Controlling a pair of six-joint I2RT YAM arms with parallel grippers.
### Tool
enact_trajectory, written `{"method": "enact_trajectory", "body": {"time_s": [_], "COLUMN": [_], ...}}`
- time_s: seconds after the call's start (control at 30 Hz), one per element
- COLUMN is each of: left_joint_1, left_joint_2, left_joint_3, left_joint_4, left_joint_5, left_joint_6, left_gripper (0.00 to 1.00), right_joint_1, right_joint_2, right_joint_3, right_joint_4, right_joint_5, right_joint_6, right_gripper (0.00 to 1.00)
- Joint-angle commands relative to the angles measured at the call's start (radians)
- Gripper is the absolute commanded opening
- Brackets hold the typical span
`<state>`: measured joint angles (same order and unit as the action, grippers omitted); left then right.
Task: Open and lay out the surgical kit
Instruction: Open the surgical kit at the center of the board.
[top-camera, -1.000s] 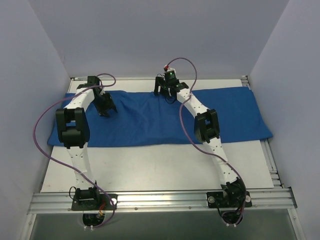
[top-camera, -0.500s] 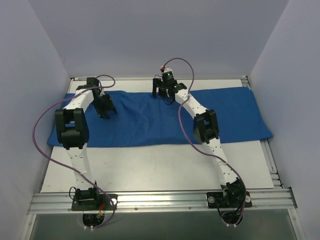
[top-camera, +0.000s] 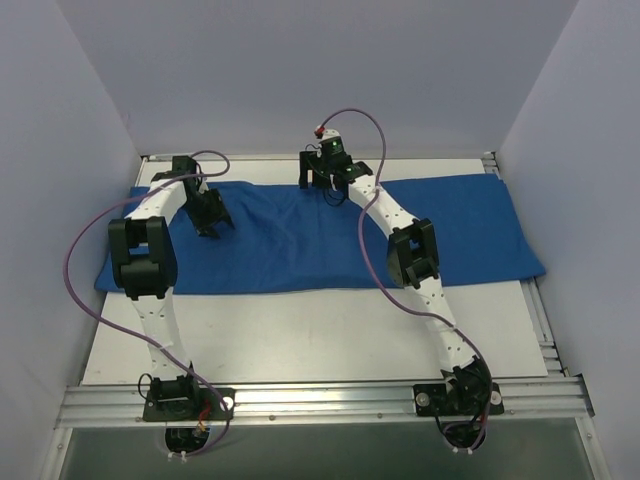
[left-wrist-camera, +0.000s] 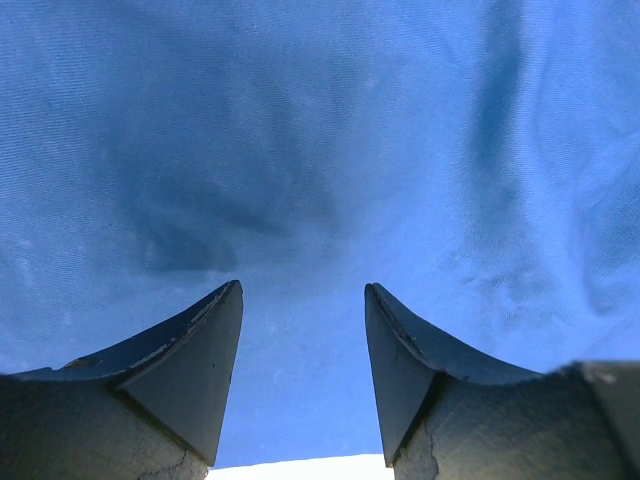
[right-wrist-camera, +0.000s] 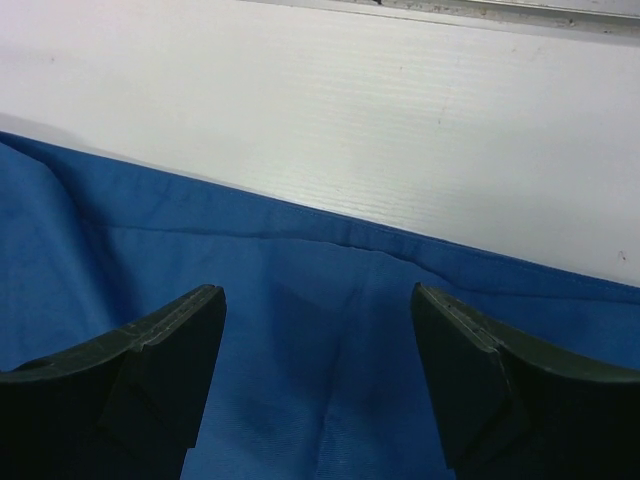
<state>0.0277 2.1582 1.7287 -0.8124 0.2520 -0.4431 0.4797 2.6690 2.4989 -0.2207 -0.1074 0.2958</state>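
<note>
The surgical kit shows as a large blue cloth wrap (top-camera: 300, 240) spread flat across the far half of the white table (top-camera: 300, 330). My left gripper (top-camera: 212, 225) hovers over the cloth's left part, open, with only blue fabric (left-wrist-camera: 320, 150) between its fingers (left-wrist-camera: 303, 288). At the far hem in the middle of the cloth, my right gripper (top-camera: 322, 187) is open wide. In the right wrist view its fingers (right-wrist-camera: 316, 290) straddle a soft fold of cloth (right-wrist-camera: 330, 380) just inside the hem. Nothing is held.
White walls close in the left, back and right sides. A metal rail (top-camera: 320, 400) carries both arm bases along the near edge. Bare white tabletop (right-wrist-camera: 350, 120) lies beyond the cloth's far hem. Purple cables loop off both arms.
The right gripper has shifted slightly left along the far hem and its jaws have widened a little. The left arm has barely moved.
</note>
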Motion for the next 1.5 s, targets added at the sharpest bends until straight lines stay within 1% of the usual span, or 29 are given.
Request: {"method": "enact_trajectory", "body": {"time_s": [0.0, 0.27, 0.4, 0.57, 0.93, 1.13, 1.27, 1.47], "left_joint_1": [0.005, 0.006, 0.008, 0.011, 0.02, 0.02, 0.02, 0.021], "left_joint_2": [-0.061, -0.061, -0.061, -0.063, -0.063, -0.064, -0.069, -0.069], "left_joint_3": [-0.003, -0.006, -0.004, -0.004, -0.006, -0.008, -0.009, -0.011], "left_joint_4": [0.032, 0.033, 0.033, 0.033, 0.035, 0.035, 0.035, 0.036], "left_joint_5": [0.027, 0.033, 0.036, 0.039, 0.049, 0.052, 0.053, 0.058], "left_joint_6": [0.001, 0.003, 0.004, 0.003, 0.006, 0.006, 0.006, 0.004], "left_gripper": [0.61, 0.61, 0.61, 0.61, 0.61, 0.61, 0.61, 0.61], "right_joint_1": [0.016, 0.028, 0.028, 0.031, 0.028, 0.028, 0.028, 0.03], "right_joint_2": [-0.064, -0.028, -0.02, 0.0, 0.029, 0.038, 0.051, 0.06], "right_joint_3": [-0.015, 0.011, 0.012, 0.021, 0.041, 0.046, 0.067, 0.064], "right_joint_4": [-0.016, -0.052, -0.049, -0.043, -0.048, -0.051, -0.057, -0.062], "right_joint_5": [0.008, 0.086, 0.081, 0.066, 0.068, 0.077, 0.078, 0.081], "right_joint_6": [-0.026, -0.05, -0.052, -0.046, -0.043, -0.046, -0.041, -0.044], "right_gripper": [0.76, 0.76, 0.7, 0.65, 0.63, 0.56, 0.47, 0.46]}}
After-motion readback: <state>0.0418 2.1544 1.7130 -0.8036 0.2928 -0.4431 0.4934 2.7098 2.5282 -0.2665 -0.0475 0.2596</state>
